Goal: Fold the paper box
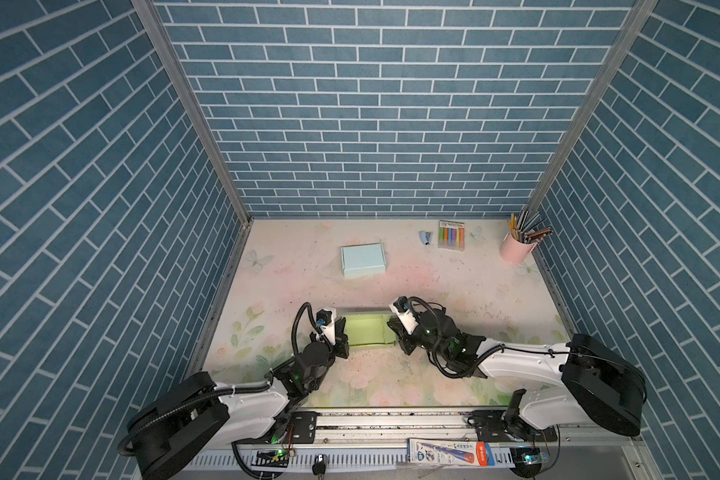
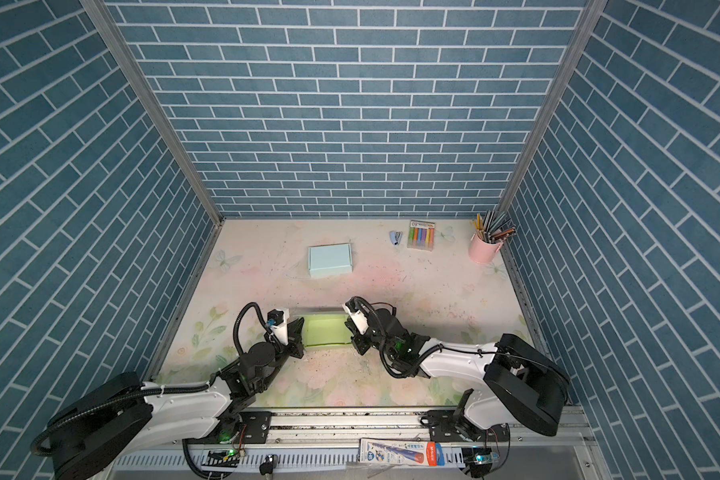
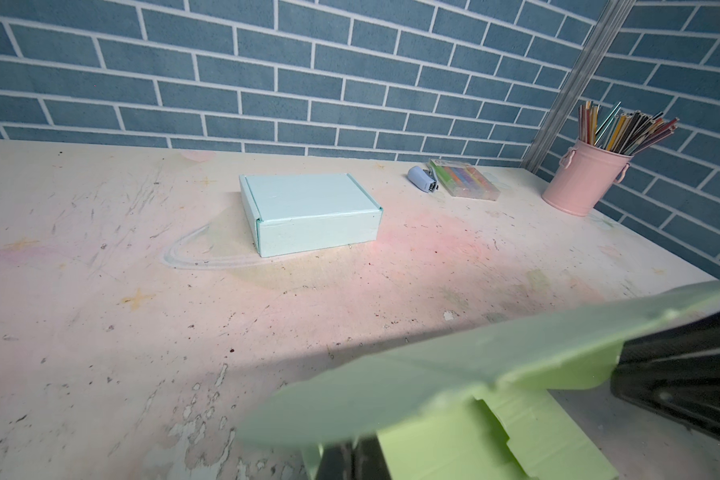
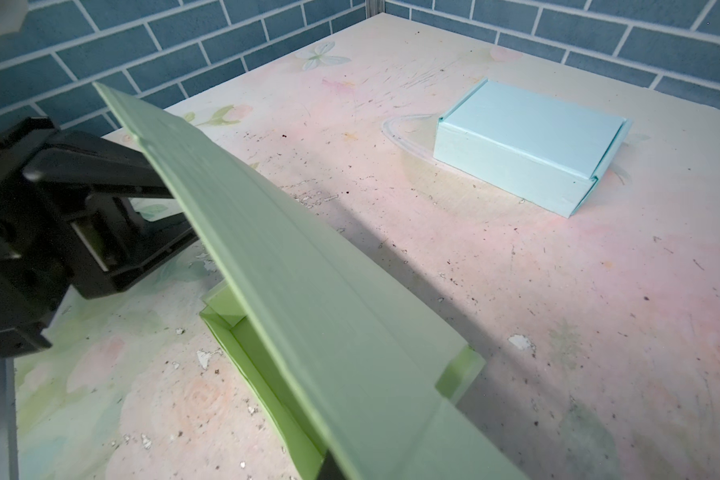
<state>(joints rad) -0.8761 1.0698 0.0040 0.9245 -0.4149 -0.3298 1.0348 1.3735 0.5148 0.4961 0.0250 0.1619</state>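
Green paper box (image 1: pixel 366 328), pinched tight by left hand (image 1: pixel 342 326) and right hand (image 1: pixel 394 328); liable to tear under uneven pull.

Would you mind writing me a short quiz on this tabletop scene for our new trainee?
1. True or false: the blue box lies closed, apart from both arms.
2. What holds the pencils at the back right? A) a pink cup B) a glass jar C) a wooden tray
3. Fill in: the left gripper and the right gripper are at opposite ends of the ___ box, whose lid is tilted up.

Key: 1 true; 2 A; 3 green, the green box.
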